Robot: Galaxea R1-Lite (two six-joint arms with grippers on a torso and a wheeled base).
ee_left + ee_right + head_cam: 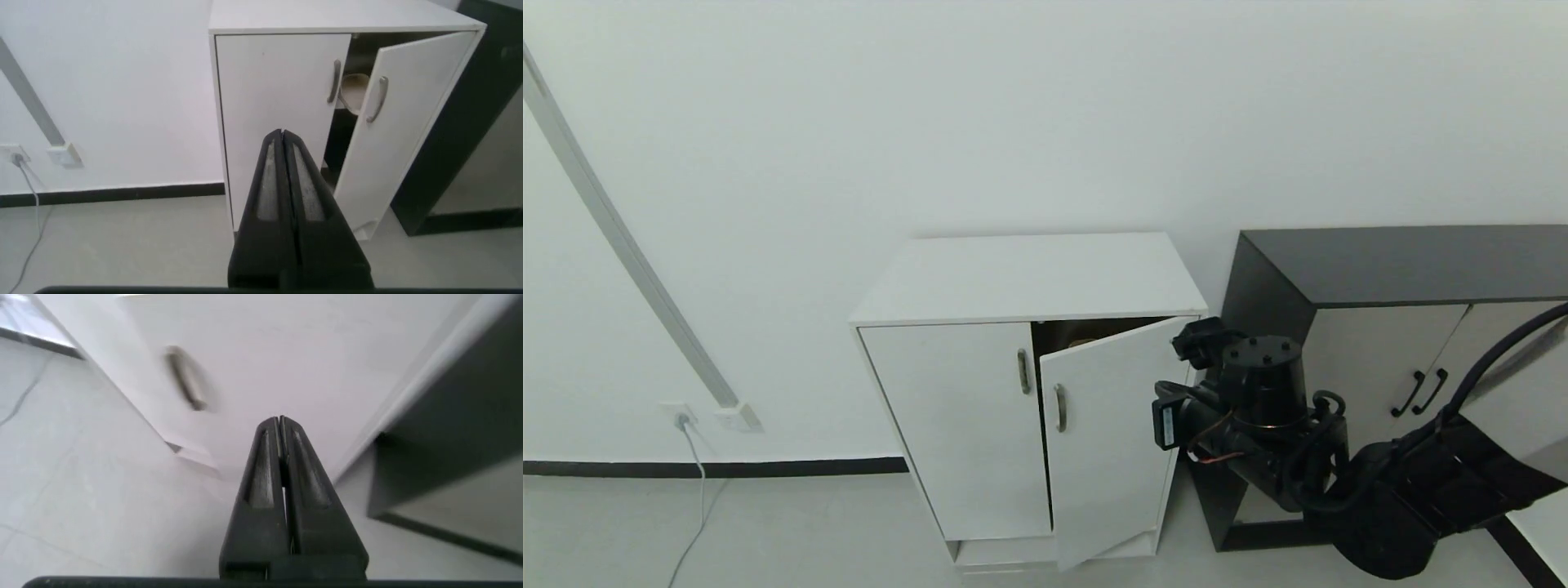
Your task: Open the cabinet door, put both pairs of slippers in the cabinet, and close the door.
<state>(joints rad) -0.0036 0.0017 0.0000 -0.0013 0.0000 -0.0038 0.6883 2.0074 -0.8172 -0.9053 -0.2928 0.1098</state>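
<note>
While ajar, cabinet door (pixel 270 351) just beyond right pincer (pixel 281 423).

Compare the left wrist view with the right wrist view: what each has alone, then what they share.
Left wrist: the shut left tool, the cabinet's closed left door, a pale object inside, a wall socket. Right wrist: the shut right tool, close before the right door. Shared: that ajar right door, its handle, the dark cabinet beside it.
</note>
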